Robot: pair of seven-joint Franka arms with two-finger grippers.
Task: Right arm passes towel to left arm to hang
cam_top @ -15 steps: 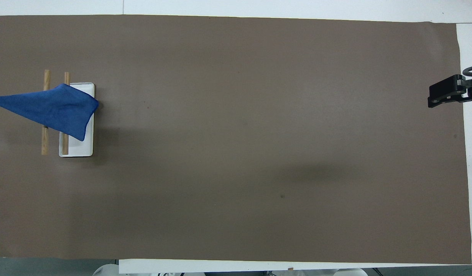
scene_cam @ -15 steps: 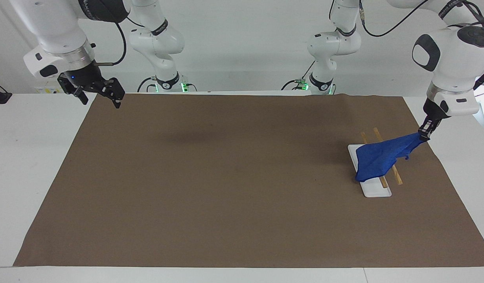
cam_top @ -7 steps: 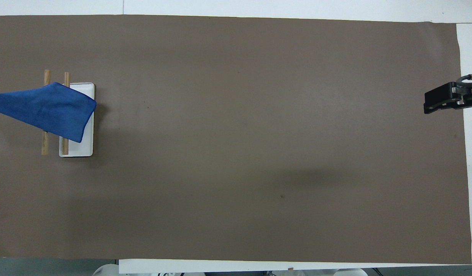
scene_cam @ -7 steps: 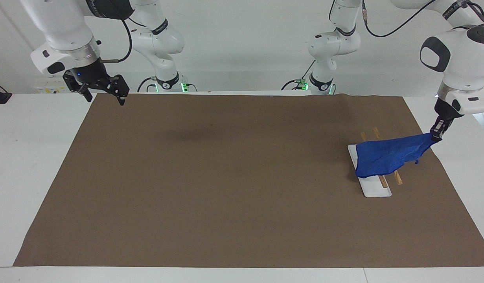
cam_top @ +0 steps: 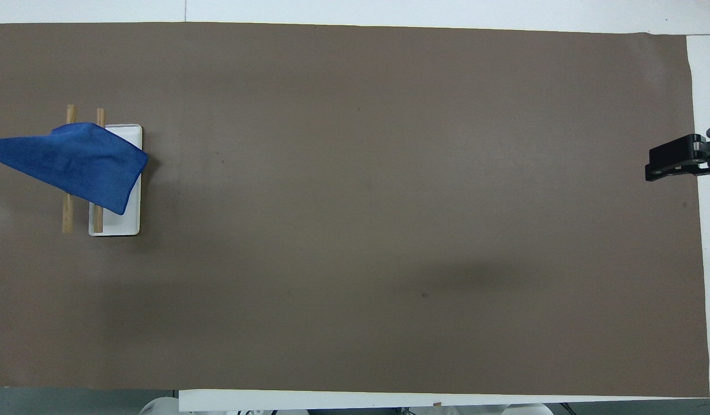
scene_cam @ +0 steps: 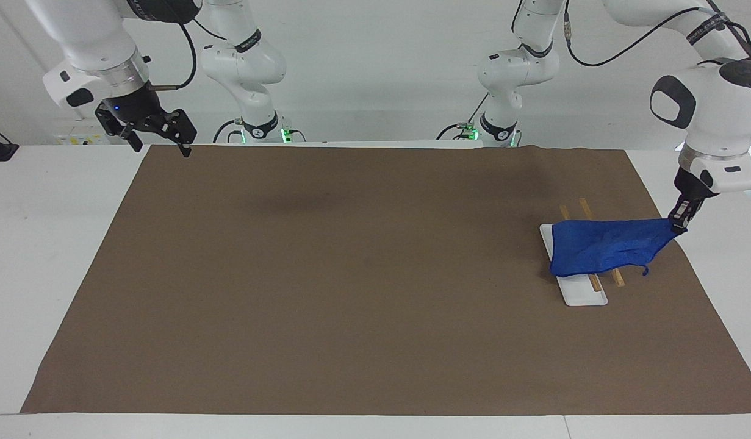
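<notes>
towel point(scene_cam: 601, 247) lowered, L gripper point(scene_cam: 678, 223) clamped, off-frame overhead

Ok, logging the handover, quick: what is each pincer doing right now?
Left pincer: shut on a corner of the towel, which drapes over the rack.
Right pincer: open, holding nothing, raised over the table's right-arm end.

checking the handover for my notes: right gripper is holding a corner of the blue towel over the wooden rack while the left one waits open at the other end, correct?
Not quite: the arms are swapped. The left gripper is shut on a corner of the blue towel, which drapes over the wooden rack and its white base. The right gripper waits open over the other end of the table. The facing view shows it.
</notes>
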